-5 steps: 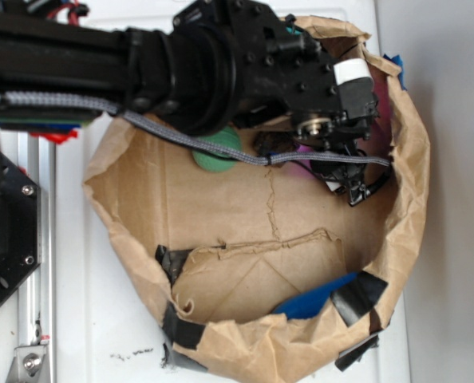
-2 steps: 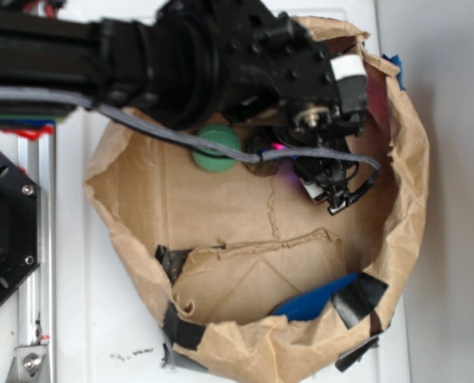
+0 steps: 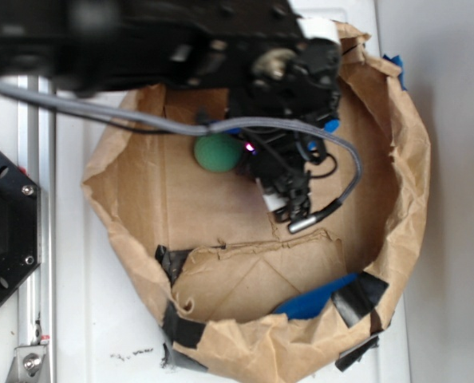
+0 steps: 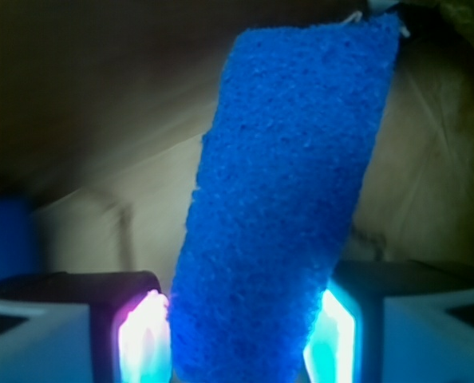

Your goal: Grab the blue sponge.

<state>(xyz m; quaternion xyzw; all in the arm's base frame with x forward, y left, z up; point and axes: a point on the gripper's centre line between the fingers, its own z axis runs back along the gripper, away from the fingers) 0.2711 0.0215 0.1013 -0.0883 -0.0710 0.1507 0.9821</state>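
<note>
My pincer [image 4: 237,331] is clenched on the sponge [image 4: 289,191], its pads [image 4: 145,339] pressing both sides, near the green ball [image 3: 216,153]

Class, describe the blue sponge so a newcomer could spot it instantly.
Find the brown paper wall ringing the work area, then the robot's hand inside it. The blue sponge sits between its fingers: a long, bright blue, porous block, unlike the round green ball.

The blue sponge [image 4: 289,199] fills the whole gap between the jaws, touching both. Just beside them sits the green ball [image 3: 218,152]. Crumpled brown paper walls [image 3: 408,159] ring the jaws; bare paper floor [image 3: 181,199] lies open nearby.
</note>
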